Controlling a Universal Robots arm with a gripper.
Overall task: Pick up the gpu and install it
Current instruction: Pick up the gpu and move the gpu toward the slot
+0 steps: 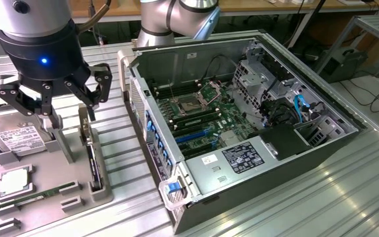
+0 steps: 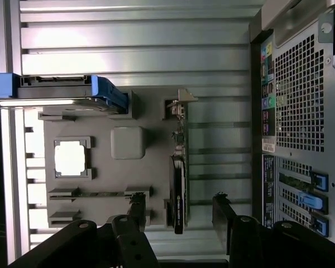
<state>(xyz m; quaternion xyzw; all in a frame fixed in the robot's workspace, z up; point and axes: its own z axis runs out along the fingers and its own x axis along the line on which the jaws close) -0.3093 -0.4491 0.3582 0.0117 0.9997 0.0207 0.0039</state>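
end effector (image 1: pixel 71 129): was spread wide and empty, poised over the gpu (image 1: pixel 92 159), one finger to each side.
gpu location: stood on edge in the grey holder (image 1: pixel 48 170) on the surface, beside the open computer case (image 1: pixel 203 57).
done: nothing yet, judging by the card in its holder.
left: pickup and install.

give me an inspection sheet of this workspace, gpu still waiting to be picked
surface: ribbed metal table with a grey parts holder on it
job's things: gpu on edge in a holder slot, not gripped; open pc case beside the holder
clutter: hard drive, processor chip, memory stick, all in the holder
grippers: tool open, above the gpu, holding nothing
cables: blue cable inside the case; floor cables
surroundings: workbench behind
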